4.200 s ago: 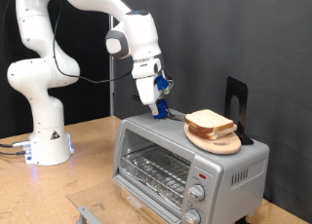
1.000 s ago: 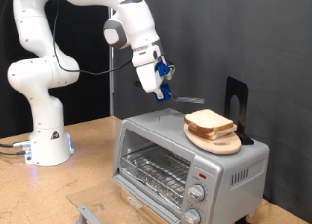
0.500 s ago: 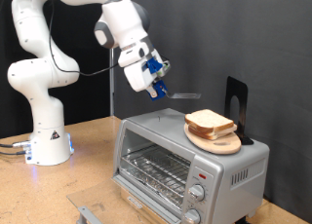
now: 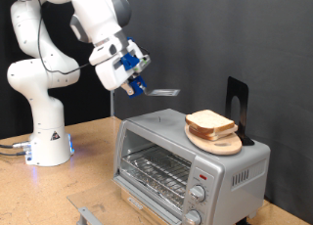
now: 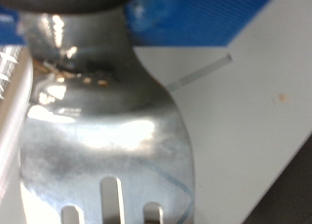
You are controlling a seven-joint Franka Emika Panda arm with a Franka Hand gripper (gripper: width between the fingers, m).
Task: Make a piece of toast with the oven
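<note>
The claw (image 4: 134,80) hangs in the upper middle of the exterior view, up above the oven's (image 4: 186,166) upper-left corner, and it's clamped on the handle of a metal spatula (image 4: 161,91). The blade sticks out flat toward the frame's right, its long axis running roughly level. The wrist view is filled by that same slotted blade (image 5: 107,136), shiny and close, and the blue fingers show along the top edge there. The piece of toast (image 4: 209,121) lies to the right of and below the blade tip, clear of it, stacked with a second slice on a round wooden plate (image 4: 217,144) on the oven's roof. It's pale on top, tan at the crust, square and lying flat. Oven door open, wire rack bare inside
</note>
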